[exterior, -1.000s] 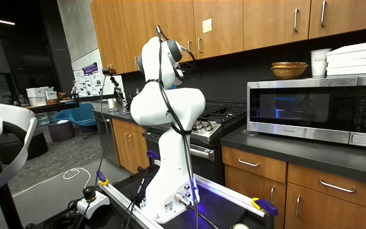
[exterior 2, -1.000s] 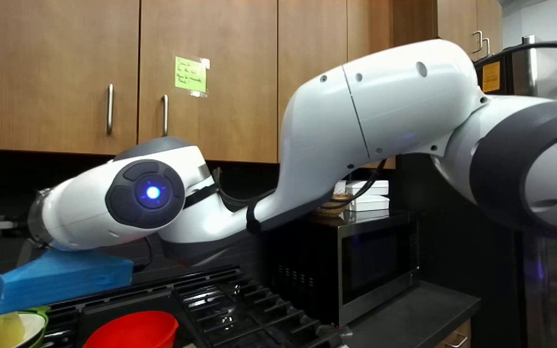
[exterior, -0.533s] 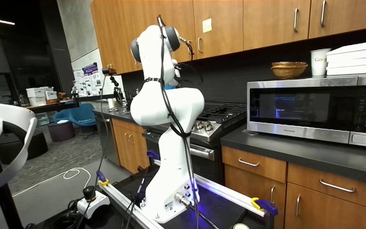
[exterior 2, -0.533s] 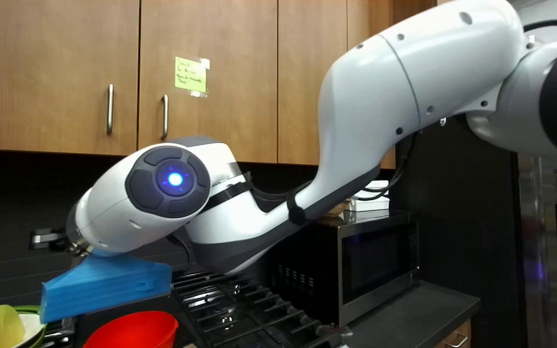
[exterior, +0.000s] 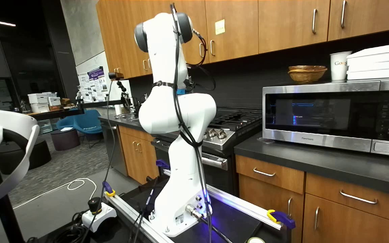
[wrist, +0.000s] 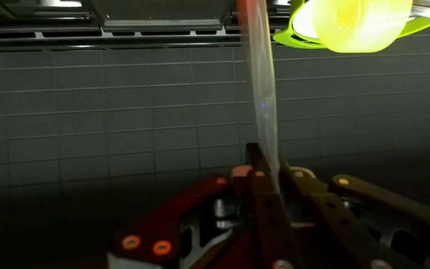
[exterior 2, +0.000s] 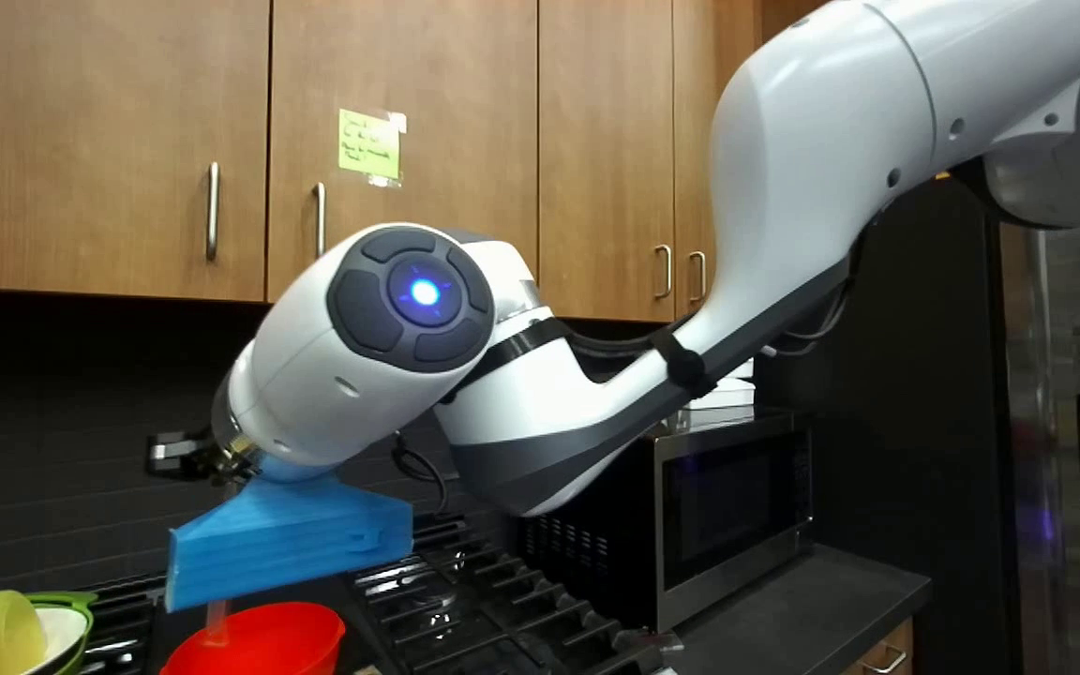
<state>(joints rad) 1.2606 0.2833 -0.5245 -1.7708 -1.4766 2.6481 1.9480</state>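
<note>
Kitchen wall [wrist: 125, 108] (tiled), stovetop [exterior 2: 409, 591], held strip [wrist: 265, 108]

wooden cabinets [exterior: 236, 28], dark tiled wall [wrist: 144, 112], gray floor [exterior: 86, 160]

Microwave [exterior: 336, 118] marked “Kenmore”, cup [exterior: 339, 69] “Goog”
</note>
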